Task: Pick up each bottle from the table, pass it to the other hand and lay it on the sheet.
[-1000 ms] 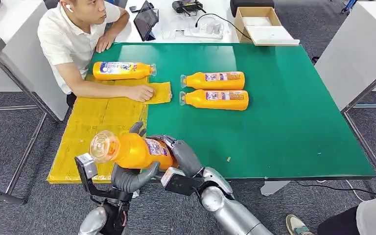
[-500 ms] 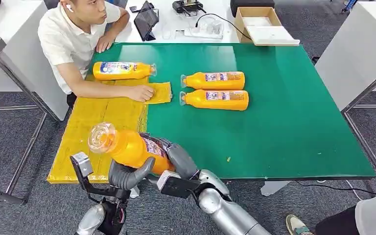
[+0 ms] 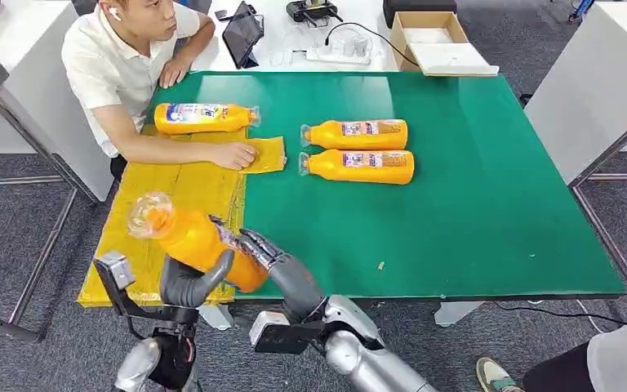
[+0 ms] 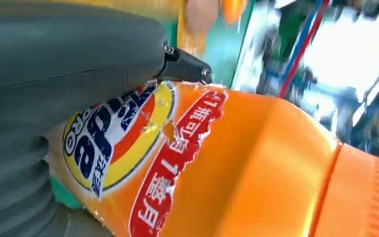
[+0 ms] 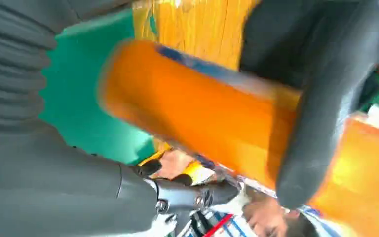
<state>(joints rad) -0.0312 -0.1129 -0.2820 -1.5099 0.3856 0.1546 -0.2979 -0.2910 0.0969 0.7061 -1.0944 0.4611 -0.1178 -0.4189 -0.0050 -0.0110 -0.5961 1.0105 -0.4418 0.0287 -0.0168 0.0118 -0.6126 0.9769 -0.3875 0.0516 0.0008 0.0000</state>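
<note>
Bottle (image 3: 192, 241) sits lower left of the head view, tilted, above the yellow sheet (image 3: 163, 196). We see the left hand (image 3: 186, 282) wrapped around it; the right hand (image 3: 265, 253) looks spread, maybe just touching.

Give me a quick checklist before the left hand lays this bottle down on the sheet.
1. Left hand grips the held bottle: ok.
2. Right hand clear of the bottle: not ok, its fingers sit at the base.
3. Yellow sheet free below the bottle: ok.
4. Person's hand off the sheet: not ok, it rests on the far end.
5. Grip firmness: cannot tell.
</note>
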